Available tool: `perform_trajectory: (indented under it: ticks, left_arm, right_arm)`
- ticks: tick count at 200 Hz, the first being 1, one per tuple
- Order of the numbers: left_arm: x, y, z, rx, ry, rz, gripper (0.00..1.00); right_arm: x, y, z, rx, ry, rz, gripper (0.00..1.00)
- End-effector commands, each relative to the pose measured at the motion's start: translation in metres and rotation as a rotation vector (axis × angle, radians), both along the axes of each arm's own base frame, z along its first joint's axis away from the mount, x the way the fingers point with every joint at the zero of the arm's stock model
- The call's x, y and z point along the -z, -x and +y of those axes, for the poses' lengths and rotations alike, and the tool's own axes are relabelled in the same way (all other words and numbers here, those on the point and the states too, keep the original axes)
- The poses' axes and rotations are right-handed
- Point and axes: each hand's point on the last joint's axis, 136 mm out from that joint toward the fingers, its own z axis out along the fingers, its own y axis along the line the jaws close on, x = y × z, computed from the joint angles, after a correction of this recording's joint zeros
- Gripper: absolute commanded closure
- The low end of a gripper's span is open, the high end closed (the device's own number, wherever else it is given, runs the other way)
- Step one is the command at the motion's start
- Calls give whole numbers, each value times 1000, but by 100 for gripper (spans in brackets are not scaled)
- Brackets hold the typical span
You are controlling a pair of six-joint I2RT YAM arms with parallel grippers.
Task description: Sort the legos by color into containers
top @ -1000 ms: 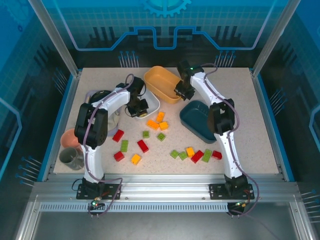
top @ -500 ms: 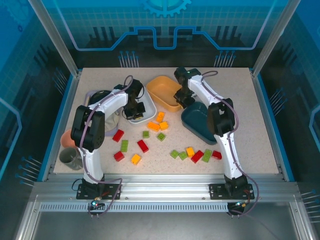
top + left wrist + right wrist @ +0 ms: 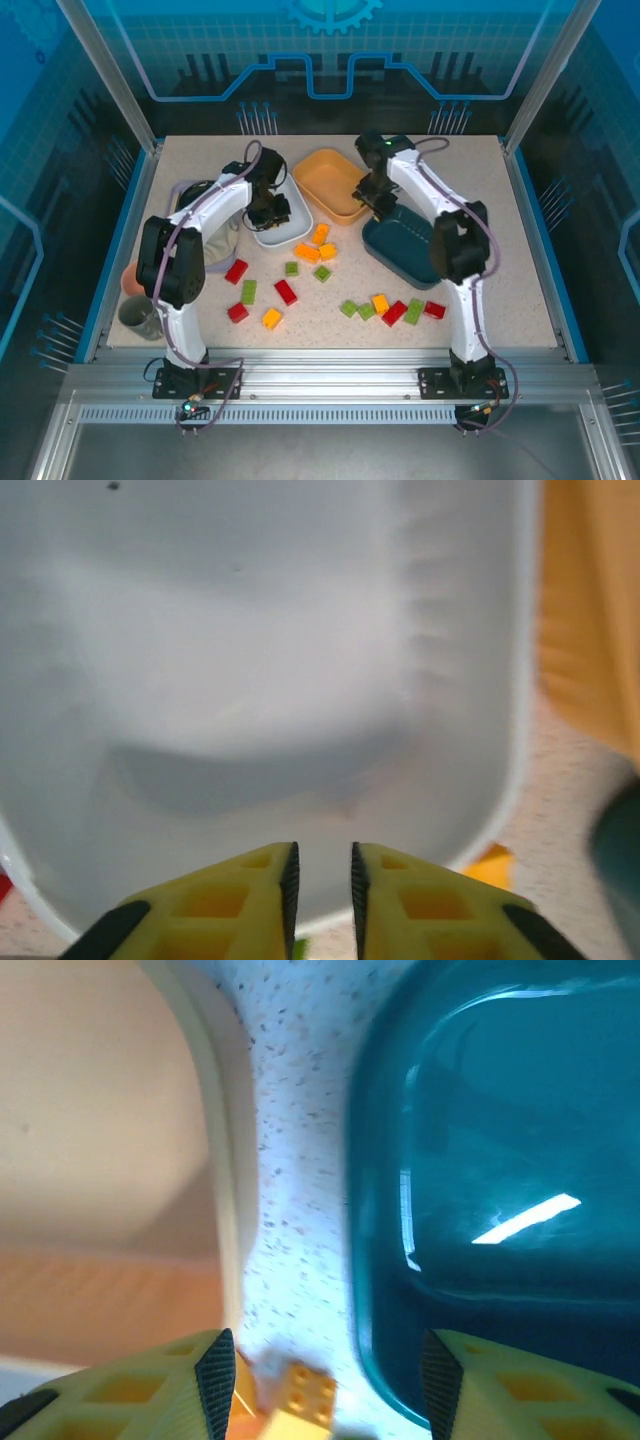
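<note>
Red, green and orange legos lie scattered on the table, among them an orange cluster (image 3: 315, 245), a red one (image 3: 286, 292) and a mixed row (image 3: 392, 309). My left gripper (image 3: 272, 212) hangs over the near end of the white tray (image 3: 300, 205). Its jaws (image 3: 320, 855) are a narrow gap apart with nothing between them, and the white tray (image 3: 250, 660) lies below. My right gripper (image 3: 378, 200) stands open (image 3: 325, 1345) over bare table between the orange tray (image 3: 335, 185) (image 3: 100, 1160) and the teal tray (image 3: 405, 245) (image 3: 500, 1160). An orange lego (image 3: 310, 1395) lies below it.
A lavender tray with a black plate (image 3: 195, 190) sits at the left, behind the left arm. A pink cup (image 3: 138, 273) and a grey mug (image 3: 140, 315) stand at the front left. The table's raised frame edges the surface.
My right gripper has opened partway and swung from the orange tray's rim to the gap beside the teal tray. The left jaws have parted slightly. The orange and white trays have shifted a little.
</note>
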Motion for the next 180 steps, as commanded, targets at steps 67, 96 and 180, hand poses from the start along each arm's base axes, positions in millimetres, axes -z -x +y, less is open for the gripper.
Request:
perform_trajectory:
  ticks: [67, 96, 180]
  left_arm:
    - [-61, 20, -72, 112, 233, -134, 54]
    - [-52, 35, -73, 119, 249, -107, 52]
    - [-54, 43, -68, 128, 240, -113, 50]
  right_arm:
    - [-8, 118, -143, -109, 223, -6, 42]
    - [11, 150, -158, -101, 151, 6, 40]
    - [69, 149, -141, -6, 28, 59, 69]
